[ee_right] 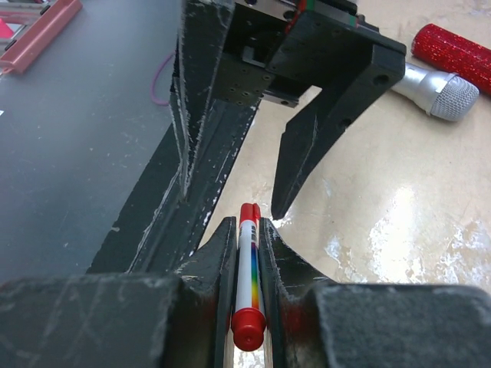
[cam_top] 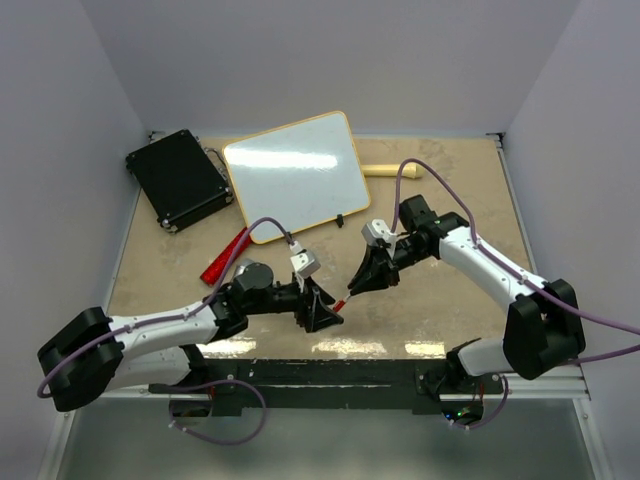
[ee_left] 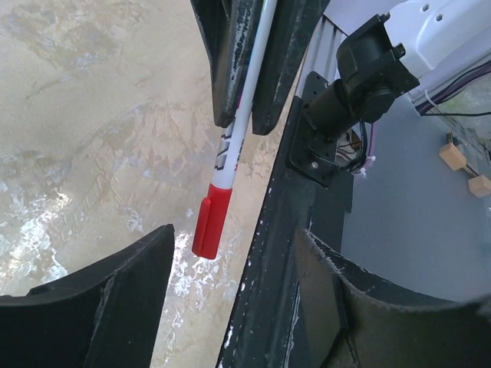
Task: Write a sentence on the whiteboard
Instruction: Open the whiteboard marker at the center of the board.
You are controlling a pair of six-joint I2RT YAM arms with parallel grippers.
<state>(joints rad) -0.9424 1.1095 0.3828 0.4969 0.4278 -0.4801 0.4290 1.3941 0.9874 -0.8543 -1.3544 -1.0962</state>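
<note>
The whiteboard [cam_top: 290, 175] lies blank at the back of the table; no sentence shows on it. My right gripper [cam_top: 362, 280] [ee_right: 245, 222] is shut on a white marker [ee_right: 247, 276] with a red cap [ee_left: 211, 222], held low over the table's near middle. The marker's cap end [cam_top: 343, 301] points toward my left gripper [cam_top: 322, 315]. My left gripper [ee_left: 234, 238] is open, its jaws on either side of the cap and not touching it. Its fingers [ee_right: 307, 153] show in the right wrist view beyond the cap.
A black rectangular case [cam_top: 178, 178] lies left of the whiteboard. A red toy microphone [cam_top: 225, 258] [ee_right: 441, 92] lies near the board's front left corner. A wooden stick [cam_top: 392, 171] lies at the board's right. The table's black front rail [ee_left: 268, 253] runs just below the grippers.
</note>
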